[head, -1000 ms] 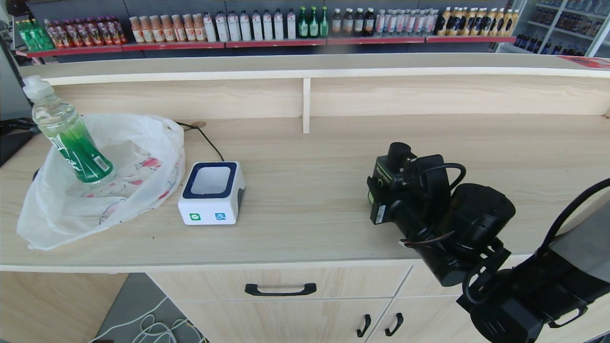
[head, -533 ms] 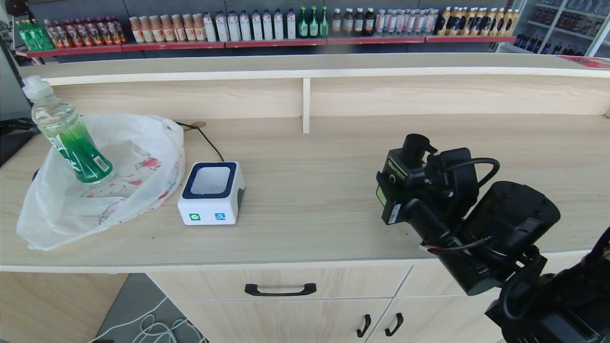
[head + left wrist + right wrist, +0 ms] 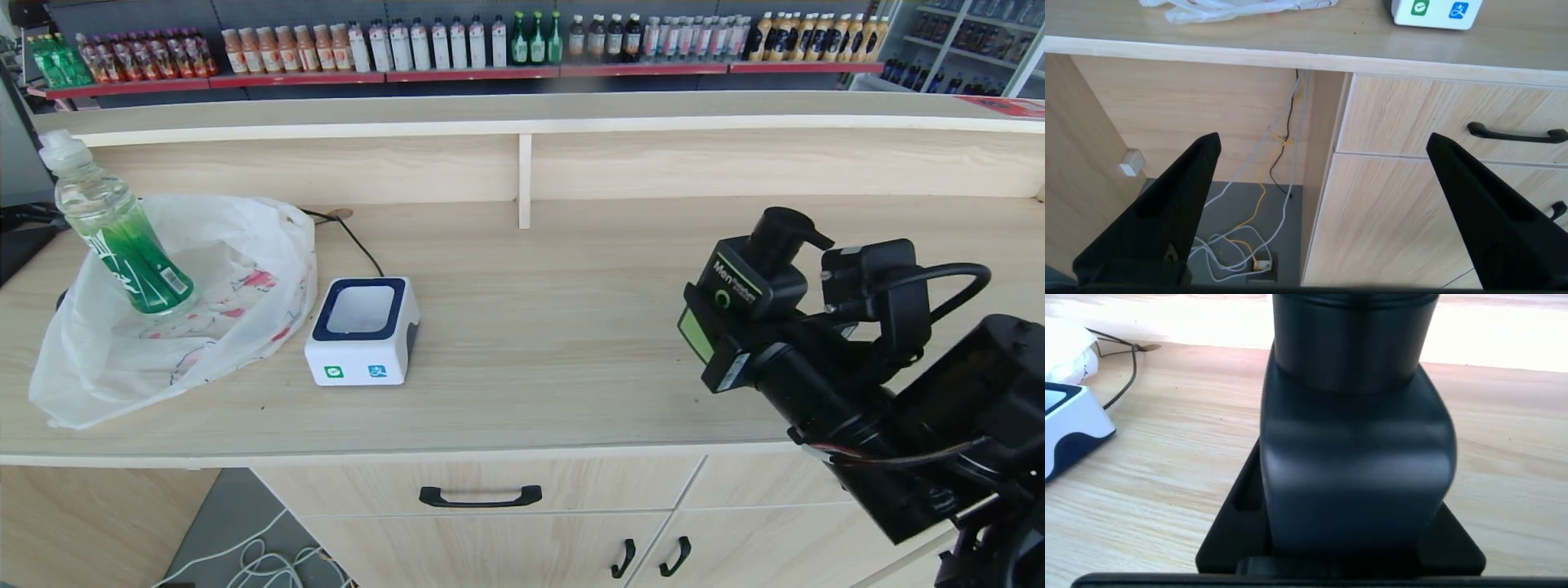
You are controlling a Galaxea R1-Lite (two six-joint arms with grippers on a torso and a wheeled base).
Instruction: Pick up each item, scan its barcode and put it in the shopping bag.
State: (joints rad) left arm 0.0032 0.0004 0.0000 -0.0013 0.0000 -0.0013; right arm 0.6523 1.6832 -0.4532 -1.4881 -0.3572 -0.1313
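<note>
**Right arm.** The right jaws are pinching a black pump bottle point(image 3: 739, 298). They hold it off the surface point(image 3: 531, 343) on the robot's right, well apart from the scanner point(image 3: 363, 329). The bottle is tilted with its pump head uppermost. A small white label point(image 3: 732, 371) shows low on its side, and we take this to be the barcode. We judge that the grip sits on the lower body so that the label can be turned toward the reader.

**Left arm.** The left jaws are spread and hold nothing. Their fingers point(image 3: 1167, 220) are held above the level of the surface, facing the cabinet front point(image 3: 1413, 163). We judge this to be a parked position that keeps the lane between bottle and scanner free.

**Scanner.** The white unit rests on the surface with its dark-rimmed window facing up. Its cable point(image 3: 359, 241) runs toward the back. An item must therefore be presented label-down above the window.

**Shopping bag.** The shopping bag point(image 3: 245, 327) lies spread open just beside the scanner, on the robot's left. A green bottle point(image 3: 122, 237) stands tilted in it, so we judge that item finished.

**Step in hand.** The pump bottle is lifted but not yet scanned. The next move calls for carrying it leftward over the window and rotating the wrist until the label faces down. The risk is that the green bottle tips when the second item enters the bag.
</note>
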